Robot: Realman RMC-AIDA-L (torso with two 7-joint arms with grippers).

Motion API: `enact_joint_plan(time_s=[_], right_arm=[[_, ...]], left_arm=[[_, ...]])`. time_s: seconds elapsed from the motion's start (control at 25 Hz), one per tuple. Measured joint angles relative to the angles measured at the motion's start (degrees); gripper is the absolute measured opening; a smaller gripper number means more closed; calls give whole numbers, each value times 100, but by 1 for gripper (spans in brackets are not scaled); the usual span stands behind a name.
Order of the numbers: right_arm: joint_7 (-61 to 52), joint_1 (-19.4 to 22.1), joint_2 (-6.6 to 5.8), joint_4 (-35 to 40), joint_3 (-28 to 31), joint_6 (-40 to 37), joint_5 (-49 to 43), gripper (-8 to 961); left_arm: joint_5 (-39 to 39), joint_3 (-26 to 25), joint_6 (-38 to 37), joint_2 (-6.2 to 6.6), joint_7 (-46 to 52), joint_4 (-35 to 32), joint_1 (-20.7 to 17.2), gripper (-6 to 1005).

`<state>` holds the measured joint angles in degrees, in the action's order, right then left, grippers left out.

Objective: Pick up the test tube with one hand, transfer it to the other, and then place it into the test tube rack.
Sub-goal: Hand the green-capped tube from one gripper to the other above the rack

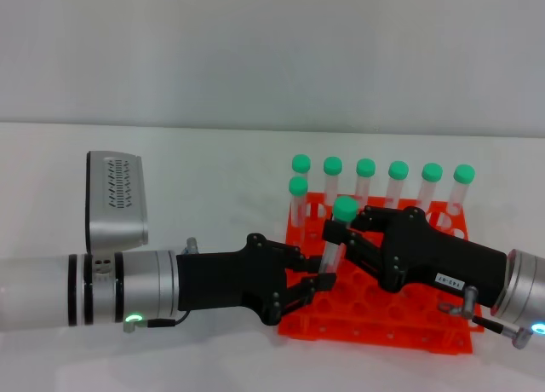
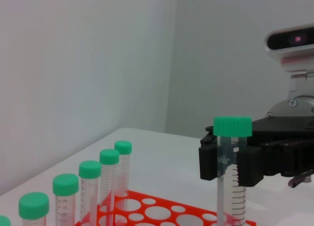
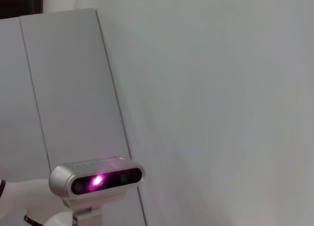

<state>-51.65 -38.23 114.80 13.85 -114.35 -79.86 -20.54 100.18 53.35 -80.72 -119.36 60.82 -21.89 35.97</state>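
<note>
The test tube (image 1: 334, 243), clear with a green cap, stands nearly upright over the orange test tube rack (image 1: 409, 324). My right gripper (image 1: 341, 232), on the wrist with the bluish-white light, is shut on it just under the cap. The left wrist view shows this too: black fingers (image 2: 208, 162) on both sides of the tube (image 2: 228, 186). My left gripper (image 1: 311, 271), on the wrist with the green light, is shut on the tube's lower end. The rack also shows in the left wrist view (image 2: 162, 211).
Several more green-capped tubes (image 1: 396, 183) stand in the rack's back rows and also show in the left wrist view (image 2: 91, 186). A silver camera box (image 1: 115, 200) sits on my left wrist. The right wrist view shows only a wall and a silver camera (image 3: 95, 179).
</note>
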Motion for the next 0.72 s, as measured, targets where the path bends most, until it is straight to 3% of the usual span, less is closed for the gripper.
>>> enact_joint_plan(time_s=[0.72], right_arm=[[-2,0,25,30,79,3,18,191]], left_arm=[[-494,220,247,-21,-211,148,-37,301]])
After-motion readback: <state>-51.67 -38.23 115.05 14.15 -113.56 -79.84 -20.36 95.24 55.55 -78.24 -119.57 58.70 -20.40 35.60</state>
